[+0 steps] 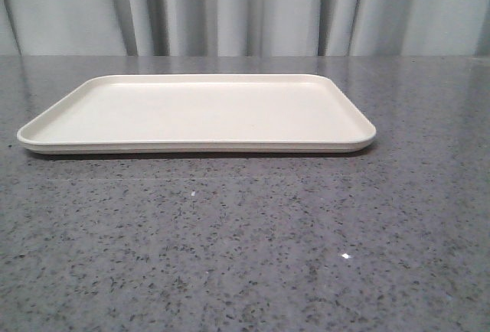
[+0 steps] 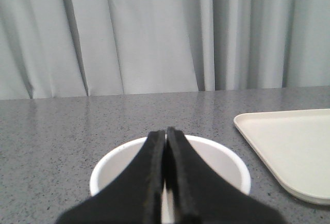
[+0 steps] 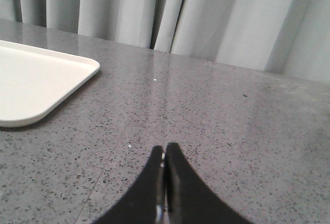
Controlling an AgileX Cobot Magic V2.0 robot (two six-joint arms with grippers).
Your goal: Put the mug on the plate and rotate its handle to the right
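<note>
The cream-white plate (image 1: 199, 110) lies bare on the grey table, and neither arm nor the mug shows in the front view. In the left wrist view the white mug (image 2: 116, 164) stands upright on the table beside the plate (image 2: 294, 152). I look into its open top. Its handle and face print are hidden. My left gripper (image 2: 166, 131) is shut, its black fingers pressed together over the mug's opening with nothing seen between them. My right gripper (image 3: 164, 149) is shut and empty over bare table, with the plate's corner (image 3: 36, 79) off to one side.
The speckled grey table (image 1: 245, 255) spreads wide in front of the plate. Pale curtains (image 1: 245, 11) hang along its far edge. Nothing else stands on the table in these views.
</note>
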